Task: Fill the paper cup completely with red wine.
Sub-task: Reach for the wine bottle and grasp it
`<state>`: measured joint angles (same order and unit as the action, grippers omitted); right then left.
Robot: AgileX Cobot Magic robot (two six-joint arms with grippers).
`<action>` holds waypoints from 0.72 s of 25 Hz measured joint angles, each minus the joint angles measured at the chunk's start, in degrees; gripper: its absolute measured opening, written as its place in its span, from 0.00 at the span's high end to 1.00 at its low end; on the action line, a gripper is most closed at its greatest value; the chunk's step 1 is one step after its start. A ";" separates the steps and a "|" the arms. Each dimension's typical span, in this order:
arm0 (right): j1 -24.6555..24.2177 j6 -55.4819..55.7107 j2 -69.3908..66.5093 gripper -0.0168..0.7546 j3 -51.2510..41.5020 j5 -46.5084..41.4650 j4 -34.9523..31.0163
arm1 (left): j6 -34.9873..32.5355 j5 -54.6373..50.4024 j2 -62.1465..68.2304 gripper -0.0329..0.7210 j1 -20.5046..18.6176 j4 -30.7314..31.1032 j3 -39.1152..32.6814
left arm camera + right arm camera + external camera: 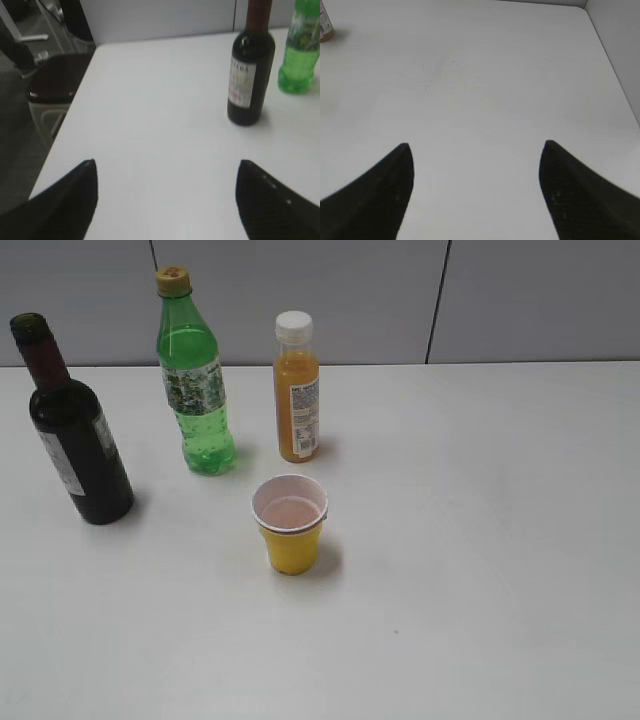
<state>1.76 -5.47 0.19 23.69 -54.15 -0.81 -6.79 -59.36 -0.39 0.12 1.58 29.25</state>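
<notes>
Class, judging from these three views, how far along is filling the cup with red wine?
Done: nothing visible. The small yellow paper cup shows only a pinkish-white inside, with no dark liquid. In hand: nothing; the left gripper and right gripper are open over bare white table. Left: grasping the dark glass long-necked wine bottle, which stands upright and whose mouth looks open, then pouring until the cup is full.

The exterior view looks down at a slant across the table (480,540) toward its far edge. The left wrist view sits low near the left edge, facing the wine bottle (250,75), which both share. The right wrist view faces the far right corner, well above the surface.
</notes>
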 joint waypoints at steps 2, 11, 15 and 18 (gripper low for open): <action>0.00 0.00 0.00 0.21 0.00 0.00 0.00 | 0.00 4.66 0.00 0.08 0.00 0.00 0.77; 0.00 0.00 0.00 0.21 0.00 0.00 0.00 | 0.00 32.02 8.97 0.10 0.00 -0.88 1.17; 0.00 0.00 0.00 0.21 0.00 -0.05 0.00 | 0.00 46.60 17.61 0.13 0.00 -2.42 1.17; 0.00 0.00 0.00 0.21 0.00 -0.05 0.00 | 0.00 54.82 24.27 0.14 0.00 -3.34 1.17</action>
<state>1.76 -5.47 0.19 23.69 -54.20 -0.81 -6.79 -4.55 23.88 0.12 -1.76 30.42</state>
